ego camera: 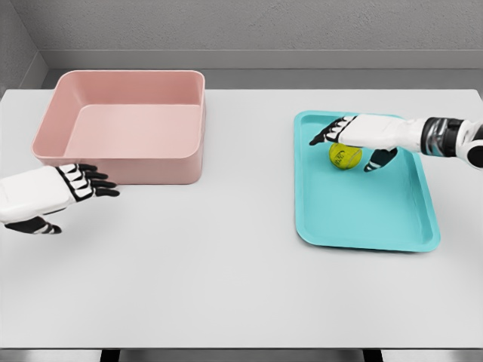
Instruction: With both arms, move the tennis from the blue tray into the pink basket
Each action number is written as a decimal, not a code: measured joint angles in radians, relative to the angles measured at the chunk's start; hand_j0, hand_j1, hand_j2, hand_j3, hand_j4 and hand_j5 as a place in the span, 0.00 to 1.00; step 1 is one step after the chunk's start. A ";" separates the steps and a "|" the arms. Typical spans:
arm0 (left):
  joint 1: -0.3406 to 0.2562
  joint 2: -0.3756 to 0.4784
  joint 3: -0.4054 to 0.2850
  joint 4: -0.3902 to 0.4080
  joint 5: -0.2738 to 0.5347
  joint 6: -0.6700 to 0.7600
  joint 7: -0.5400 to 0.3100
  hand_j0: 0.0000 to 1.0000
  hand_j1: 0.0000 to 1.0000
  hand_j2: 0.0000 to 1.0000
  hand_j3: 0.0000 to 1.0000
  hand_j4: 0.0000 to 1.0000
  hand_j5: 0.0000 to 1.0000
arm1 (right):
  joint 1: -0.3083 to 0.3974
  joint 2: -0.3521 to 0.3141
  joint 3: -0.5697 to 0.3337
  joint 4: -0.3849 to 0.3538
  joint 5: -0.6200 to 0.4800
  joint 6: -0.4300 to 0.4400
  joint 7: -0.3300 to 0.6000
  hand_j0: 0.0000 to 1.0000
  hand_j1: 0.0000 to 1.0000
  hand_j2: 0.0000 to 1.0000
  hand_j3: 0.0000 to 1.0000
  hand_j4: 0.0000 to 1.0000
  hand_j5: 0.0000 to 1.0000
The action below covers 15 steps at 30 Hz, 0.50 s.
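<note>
I had right hand [349, 145] spread over tennis ball [345, 157] in blue tray [377, 219], poised to grasp | left hand [53, 193] open beside pink basket [128, 124], ready for handover

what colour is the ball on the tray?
Yellow-green tennis ball, on the blue tray; head view shows it, partly under the right hand.

Pretty plain setup: a pale grey counter [226, 286] fills most of the view. Behind it there's a grey wall [264, 23] with a lighter baseboard strip [302, 59], evenly lit.
</note>
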 measured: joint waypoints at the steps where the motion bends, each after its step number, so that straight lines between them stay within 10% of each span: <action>1: 0.000 0.009 -0.006 -0.002 0.000 0.000 0.000 1.00 1.00 1.00 1.00 1.00 1.00 | 0.000 0.005 0.000 0.008 0.003 0.000 0.000 0.99 0.99 0.99 0.99 0.99 0.99; 15: 0.000 0.047 -0.059 0.005 -0.007 0.000 -0.001 1.00 1.00 1.00 1.00 1.00 1.00 | -0.021 0.068 0.002 0.123 0.044 -0.002 -0.002 0.99 0.99 0.99 0.99 0.99 0.99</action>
